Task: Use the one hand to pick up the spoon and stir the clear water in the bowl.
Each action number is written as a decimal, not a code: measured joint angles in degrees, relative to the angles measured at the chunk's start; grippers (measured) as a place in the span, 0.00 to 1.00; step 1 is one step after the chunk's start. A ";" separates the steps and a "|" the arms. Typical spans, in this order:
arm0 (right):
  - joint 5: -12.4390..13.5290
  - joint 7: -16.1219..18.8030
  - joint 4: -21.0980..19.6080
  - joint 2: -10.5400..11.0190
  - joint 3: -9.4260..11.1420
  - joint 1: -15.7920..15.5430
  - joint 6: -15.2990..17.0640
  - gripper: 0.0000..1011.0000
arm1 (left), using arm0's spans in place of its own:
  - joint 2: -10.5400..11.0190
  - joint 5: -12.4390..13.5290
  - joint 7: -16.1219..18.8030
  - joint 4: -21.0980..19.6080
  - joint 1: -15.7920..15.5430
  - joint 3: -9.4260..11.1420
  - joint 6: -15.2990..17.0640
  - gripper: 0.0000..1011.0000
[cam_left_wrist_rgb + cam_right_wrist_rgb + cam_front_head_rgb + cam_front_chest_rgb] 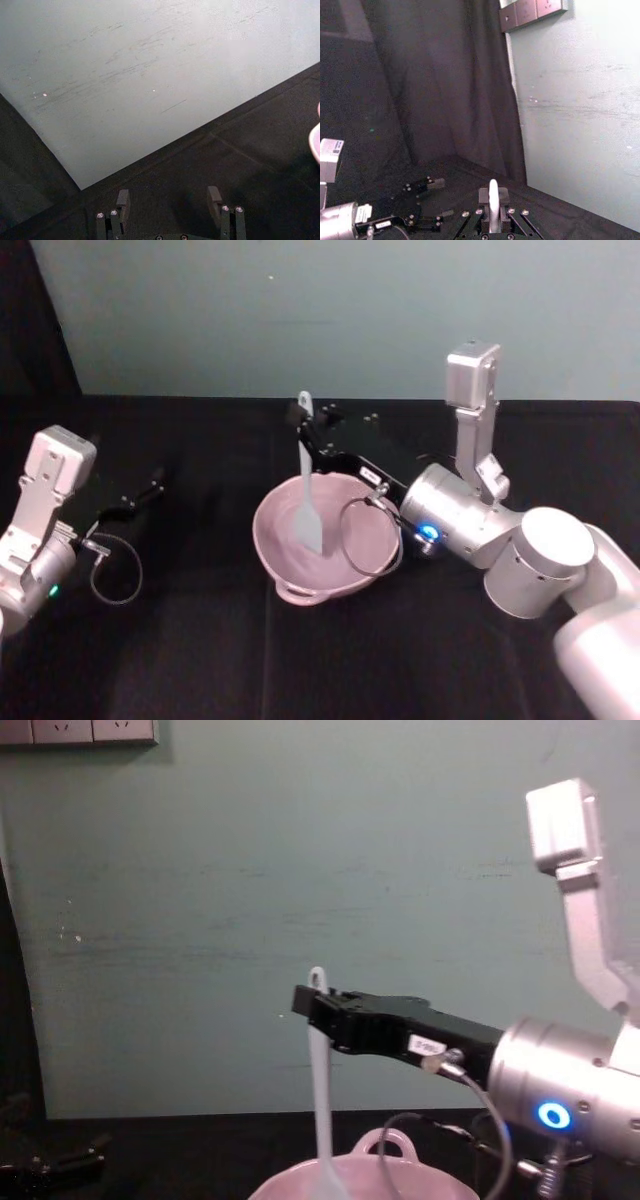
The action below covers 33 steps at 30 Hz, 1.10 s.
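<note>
The pale pink bowl sits on the black table in front of me, its small loop handle toward me. The white spoon stands nearly upright in it, flat head down inside the bowl and handle end pointing up. My right gripper reaches in from the right and is shut on the upper handle. From the side, the spoon hangs from the gripper into the bowl. The spoon's handle shows clamped between the fingers. The clear water is hard to make out. My left gripper rests open at the far left.
A black cable loop from the right wrist hangs over the bowl's right rim. Another cable loop lies by the left arm. A teal wall stands behind the table. The bowl's edge is just in sight from the left wrist.
</note>
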 joint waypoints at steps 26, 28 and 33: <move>1.42 0.71 11.21 -3.76 2.52 6.26 -3.12 0.12 | 0.00 0.00 0.00 0.00 0.00 0.00 0.00 1.00; 1.40 0.48 10.55 -3.36 2.71 5.86 -2.96 0.12 | 0.00 0.00 0.00 0.00 0.00 0.00 0.00 1.00; 1.30 -0.11 7.32 -1.65 3.30 3.80 -2.20 0.12 | 0.00 0.00 0.00 0.00 0.00 0.00 0.00 1.00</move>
